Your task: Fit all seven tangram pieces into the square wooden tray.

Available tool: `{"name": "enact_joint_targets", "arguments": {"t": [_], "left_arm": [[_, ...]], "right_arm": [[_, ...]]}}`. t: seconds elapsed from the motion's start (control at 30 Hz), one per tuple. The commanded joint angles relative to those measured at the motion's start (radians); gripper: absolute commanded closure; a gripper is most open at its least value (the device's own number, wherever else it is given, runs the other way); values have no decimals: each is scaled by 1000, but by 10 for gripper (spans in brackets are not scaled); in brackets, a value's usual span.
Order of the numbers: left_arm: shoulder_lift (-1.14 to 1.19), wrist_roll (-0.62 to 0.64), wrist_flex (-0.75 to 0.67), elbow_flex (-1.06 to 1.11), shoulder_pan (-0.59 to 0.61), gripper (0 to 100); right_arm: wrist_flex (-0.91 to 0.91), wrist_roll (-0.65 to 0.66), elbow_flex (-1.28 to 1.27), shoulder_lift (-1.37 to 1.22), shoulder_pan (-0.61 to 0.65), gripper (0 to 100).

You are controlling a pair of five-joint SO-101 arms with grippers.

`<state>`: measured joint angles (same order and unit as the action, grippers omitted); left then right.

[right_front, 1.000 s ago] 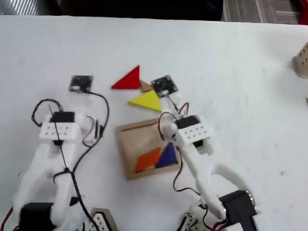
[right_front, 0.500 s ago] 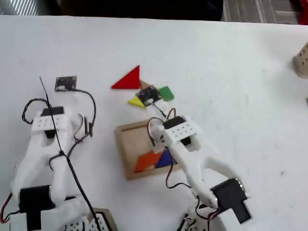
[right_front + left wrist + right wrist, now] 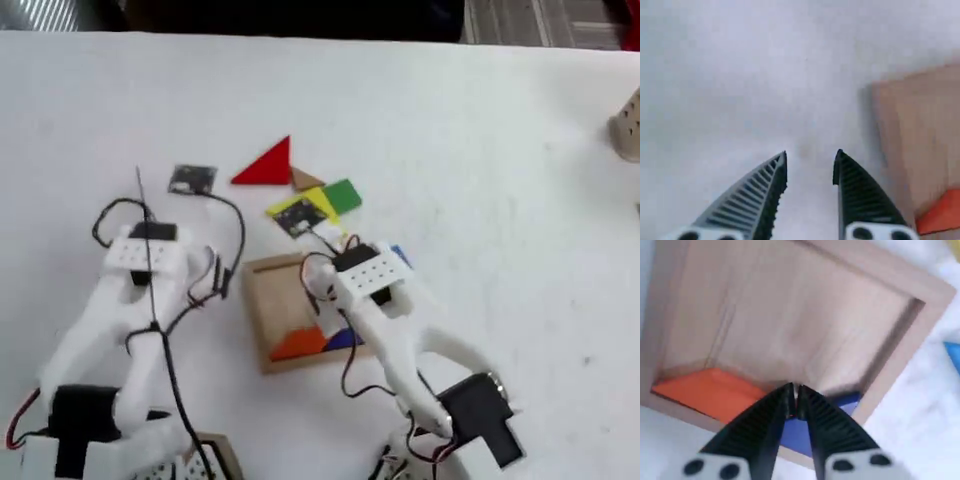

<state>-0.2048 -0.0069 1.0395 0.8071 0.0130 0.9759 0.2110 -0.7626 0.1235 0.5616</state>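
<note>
A white table [image 3: 480,150] seen from above, with two white robot arms at its near edge. Between them we see the square wooden tray [image 3: 283,295] lying flat. Two pieces lie inside it, against its near wall: an orange piece [image 3: 300,343] and, just beside it, a dark blue piece [image 3: 345,338]. The tray floor that shows beyond them is bare wood.

Past the tray's far edge, more pieces lie loose on the table in a close cluster. There is a red triangle [image 3: 268,165], a small brown triangle [image 3: 305,180] at its corner, a green square [image 3: 343,194] just beside that, and a yellow triangle [image 3: 312,203] partly hidden by a small circuit board on the right arm. A light blue piece [image 3: 400,254] shows at the tray's far right corner, half hidden by that arm.

The left arm [image 3: 145,262] stands to the left of the tray. In its wrist view we see the left gripper [image 3: 811,153] over bare table, just beside the tray's outer wall, its two black ridged jaws parted with nothing between them.

The right arm [image 3: 372,275] reaches over the tray. In its wrist view the right gripper [image 3: 795,387] hangs above the near part of the tray, over the orange and dark blue pieces. Its jaws are pressed together and grasp nothing.
</note>
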Motion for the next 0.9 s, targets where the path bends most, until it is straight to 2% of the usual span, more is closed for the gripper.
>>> {"name": "enact_joint_targets", "arguments": {"t": [0.0, 0.17, 0.27, 0.6, 0.87], "left_arm": [[2, 12, 9, 6, -82, 837], [7, 14, -17, 21, -160, 837], [8, 84, -71, 38, -179, 838], [10, 230, -175, 44, -243, 838], [10, 233, -265, 37, -246, 838]], "right_arm": [[18, 15, 21, 85, -28, 981], [30, 14, 18, 191, -150, 981], [41, 14, 17, 246, -193, 981], [35, 14, -61, 403, -200, 981], [33, 14, -83, 444, -202, 981]]}}
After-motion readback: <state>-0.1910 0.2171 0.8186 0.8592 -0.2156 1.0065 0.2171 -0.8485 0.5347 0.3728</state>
